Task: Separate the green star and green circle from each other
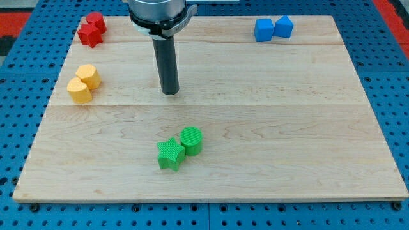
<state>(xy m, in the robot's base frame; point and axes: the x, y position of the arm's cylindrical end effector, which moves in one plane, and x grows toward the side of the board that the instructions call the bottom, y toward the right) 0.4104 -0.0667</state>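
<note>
Wooden board [268,128] on a blue perforated bench, blocks parked in same-colour pairs. At the view's left, two yellow blocks [84,84] touch each other near the left edge, rounded in outline, though their exact shapes are hard to call from this angle. Above them, at the top-left corner, two red blocks [91,29] also touch; one looks like a star, the other is less certain. These pairs sit well apart from the work area, so they should not interfere. Centre: the rod hangs upright from the arm, and the tip [170,93] rests on bare wood, touching no block. The tool is a plain rod with no jaws, so nothing is clamped or held; it can only push. Below the tip, toward the view's bottom, the green star [170,154] and green circle [191,140] stand in contact, star on the left and slightly lower, circle on the right and slightly higher. The tip stands clear of the pair, toward the view's top, roughly in line with the star; judged as an approach position, with separation not yet done. A push into the seam or against one block alone seems needed. At the view's top right, two blue blocks [273,29] sit touching, far from the action
</note>
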